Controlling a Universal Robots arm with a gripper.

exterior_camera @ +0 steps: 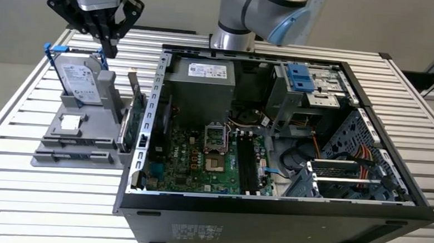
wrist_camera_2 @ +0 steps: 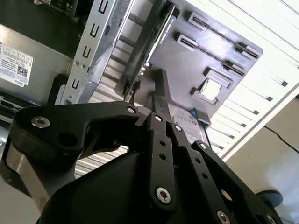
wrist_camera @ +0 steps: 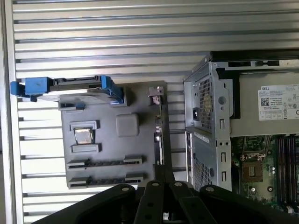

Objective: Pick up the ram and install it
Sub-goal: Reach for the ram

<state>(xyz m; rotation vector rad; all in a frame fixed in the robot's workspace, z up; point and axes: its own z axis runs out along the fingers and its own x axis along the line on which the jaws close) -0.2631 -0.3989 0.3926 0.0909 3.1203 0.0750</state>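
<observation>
At the exterior view's upper left, the robot arm's black gripper [exterior_camera: 111,50] hangs over the far end of a grey parts holder [exterior_camera: 70,159], which sits on the slatted metal desk [exterior_camera: 19,200]. Its jaws are drawn together to a point, with nothing seen between them. Just beneath them, a silver hard drive [exterior_camera: 81,81] with blue clips stands upright in the holder. What looks like the ram [exterior_camera: 135,89], thin dark sticks standing on edge, is in the two long slots at the near end of the holder. It is near a green expansion card [exterior_camera: 131,128] and apart from the jaws. Inside the case, a green motherboard [exterior_camera: 199,165] lies flat beside a grey power supply [exterior_camera: 196,84]. In the first wrist view, a small square chip [wrist_camera: 83,136] sits in the holder between the hard drive and two long slots [wrist_camera: 105,163].
</observation>
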